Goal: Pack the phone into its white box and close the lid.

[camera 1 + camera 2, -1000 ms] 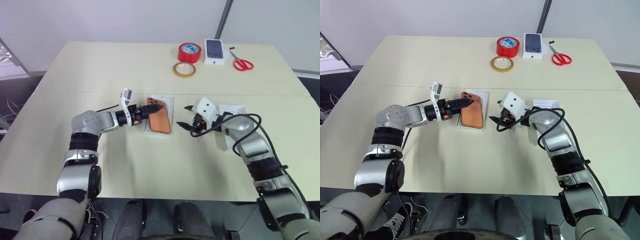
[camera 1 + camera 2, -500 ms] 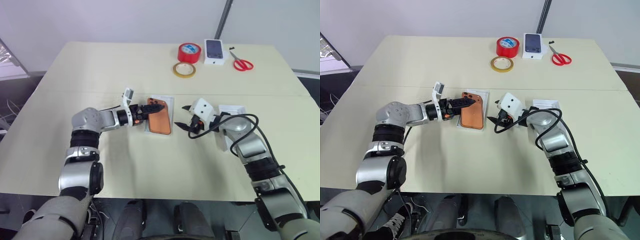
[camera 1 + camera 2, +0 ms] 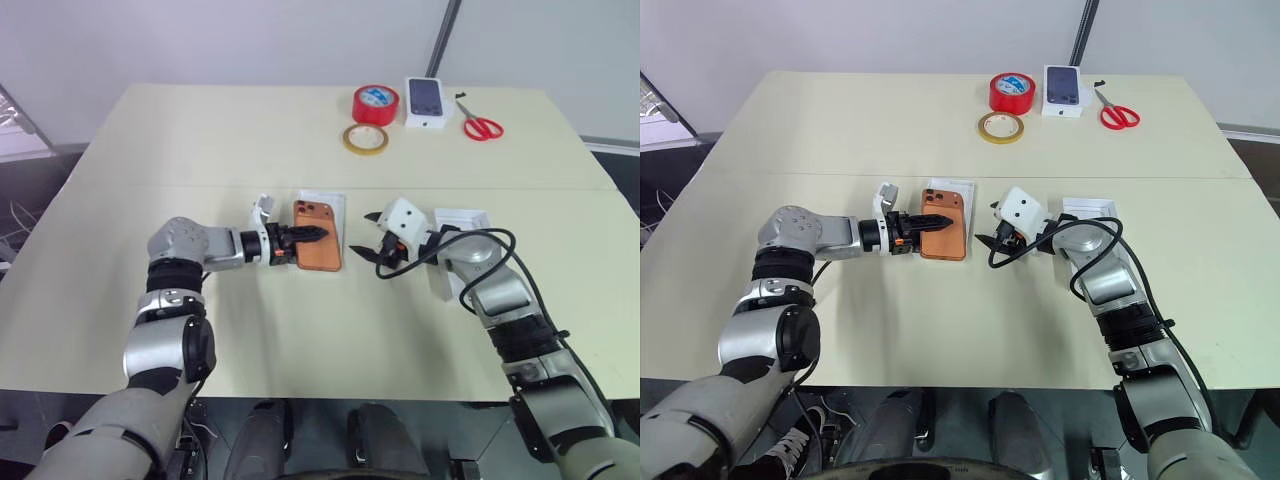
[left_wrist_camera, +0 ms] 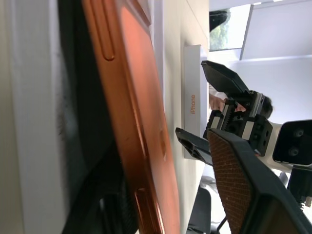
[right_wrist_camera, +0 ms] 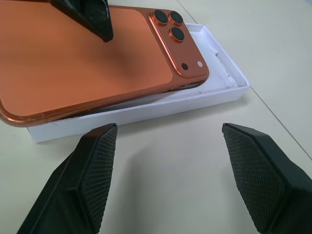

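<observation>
Phone (image 3: 318, 236) lies askew on white box (image 5: 146, 109), left hand (image 3: 306, 239) closing around it.

Silver-grey jointed arms with black bands at the joints. Black two-finger grippers, left (image 3: 312, 237) and right (image 3: 374, 236), pads cross-hatched. White camera block on each wrist. Black cable looping along right forearm.

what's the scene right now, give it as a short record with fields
phone: orange, back up, lying crooked across the white box, not seated flat
left gripper: at the phone, one finger over its back, one under its edge
right gripper: open, beside the box, holding nothing
lid: on the table by the right arm
far edge: red tape roll, yellow tape roll, scissors, small phone box
</observation>
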{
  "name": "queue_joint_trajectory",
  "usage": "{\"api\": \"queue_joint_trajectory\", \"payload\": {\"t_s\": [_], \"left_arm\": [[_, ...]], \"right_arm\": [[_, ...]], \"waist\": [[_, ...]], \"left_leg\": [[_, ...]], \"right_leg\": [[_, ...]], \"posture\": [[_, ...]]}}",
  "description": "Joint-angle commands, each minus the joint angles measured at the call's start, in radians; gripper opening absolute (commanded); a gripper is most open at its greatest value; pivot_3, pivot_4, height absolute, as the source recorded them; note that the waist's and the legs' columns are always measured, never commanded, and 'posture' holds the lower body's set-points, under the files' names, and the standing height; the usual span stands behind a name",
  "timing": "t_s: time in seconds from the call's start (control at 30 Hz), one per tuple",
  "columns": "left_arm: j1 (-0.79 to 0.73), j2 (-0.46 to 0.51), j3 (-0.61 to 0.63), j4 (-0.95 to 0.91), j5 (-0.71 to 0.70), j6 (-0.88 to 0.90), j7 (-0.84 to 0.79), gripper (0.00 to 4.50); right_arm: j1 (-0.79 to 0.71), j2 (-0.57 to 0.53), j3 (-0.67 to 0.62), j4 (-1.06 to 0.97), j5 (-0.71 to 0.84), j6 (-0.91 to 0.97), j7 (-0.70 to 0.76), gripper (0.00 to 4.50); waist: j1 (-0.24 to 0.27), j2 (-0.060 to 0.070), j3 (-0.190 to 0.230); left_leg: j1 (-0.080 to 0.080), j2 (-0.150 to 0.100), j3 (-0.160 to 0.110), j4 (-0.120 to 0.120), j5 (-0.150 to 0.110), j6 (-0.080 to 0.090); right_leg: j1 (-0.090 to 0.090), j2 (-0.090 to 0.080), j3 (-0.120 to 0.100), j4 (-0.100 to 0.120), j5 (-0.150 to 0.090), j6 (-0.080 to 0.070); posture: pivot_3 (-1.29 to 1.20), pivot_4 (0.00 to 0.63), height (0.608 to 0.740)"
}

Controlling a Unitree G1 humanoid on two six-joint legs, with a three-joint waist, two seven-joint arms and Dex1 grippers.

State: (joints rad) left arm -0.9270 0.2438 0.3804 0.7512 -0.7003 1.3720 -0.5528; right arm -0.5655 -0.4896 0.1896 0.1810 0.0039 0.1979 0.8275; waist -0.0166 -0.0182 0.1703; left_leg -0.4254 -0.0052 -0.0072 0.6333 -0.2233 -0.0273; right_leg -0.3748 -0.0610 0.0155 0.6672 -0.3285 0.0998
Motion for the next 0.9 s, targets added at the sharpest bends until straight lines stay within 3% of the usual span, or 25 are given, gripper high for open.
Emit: {"api": "queue_joint_trajectory", "payload": {"t_s": [0.03, 0.13, 0.5, 0.7, 0.9], "left_arm": [[-0.004, 0.002, 0.036, 0.005, -0.008, -0.013, 0.021, 1.36], [0.0, -0.003, 0.031, -0.005, -0.007, -0.009, 0.027, 0.02], [-0.057, 0.023, -0.02, -0.023, 0.008, -0.039, -0.035, 0.02], [-0.123, 0.07, -0.146, 0.096, 0.104, -0.15, -0.172, 0.02], [-0.183, 0.091, -0.172, 0.215, 0.153, -0.22, -0.256, 0.02]], "right_arm": [[-0.015, 0.001, -0.008, -0.021, 0.002, -0.019, -0.003, 3.61], [-0.017, 0.004, -0.008, -0.022, 0.003, -0.018, -0.005, 3.61], [-0.016, 0.008, -0.006, -0.021, 0.002, -0.016, -0.006, 3.61], [-0.019, 0.016, 0.001, -0.009, -0.004, -0.023, -0.01, 3.61], [-0.006, 0.014, 0.004, -0.022, -0.003, -0.018, -0.013, 3.61]], "waist": [[0.001, 0.0, 0.0], [0.002, 0.0, 0.0], [0.002, 0.0, 0.0], [0.002, 0.0, 0.0], [0.001, 0.0, 0.0]], "left_leg": [[0.0, 0.0, 0.0, 0.0, 0.0, 0.0], [0.0, 0.0, 0.0, 0.0, 0.0, 0.0], [0.0, 0.0, 0.0, 0.0, 0.0, 0.0], [0.0, 0.0, 0.001, 0.0, 0.0, 0.0], [-0.001, 0.0, 0.001, 0.0, 0.0, 0.0]], "right_leg": [[0.0, 0.0, 0.0, 0.0, 0.0, 0.0], [0.0, 0.0, 0.0, 0.0, 0.0, 0.0], [0.0, 0.0, 0.0, 0.0, 0.0, 0.0], [0.0, 0.001, 0.0, 0.0, 0.0, 0.0], [-0.001, 0.002, 0.0, 0.0, 0.0, 0.0]], "posture": [[0.0, 0.15, 0.74], [0.0, 0.15, 0.74], [0.0, 0.15, 0.74], [0.0, 0.15, 0.74], [0.0, 0.15, 0.74]]}}
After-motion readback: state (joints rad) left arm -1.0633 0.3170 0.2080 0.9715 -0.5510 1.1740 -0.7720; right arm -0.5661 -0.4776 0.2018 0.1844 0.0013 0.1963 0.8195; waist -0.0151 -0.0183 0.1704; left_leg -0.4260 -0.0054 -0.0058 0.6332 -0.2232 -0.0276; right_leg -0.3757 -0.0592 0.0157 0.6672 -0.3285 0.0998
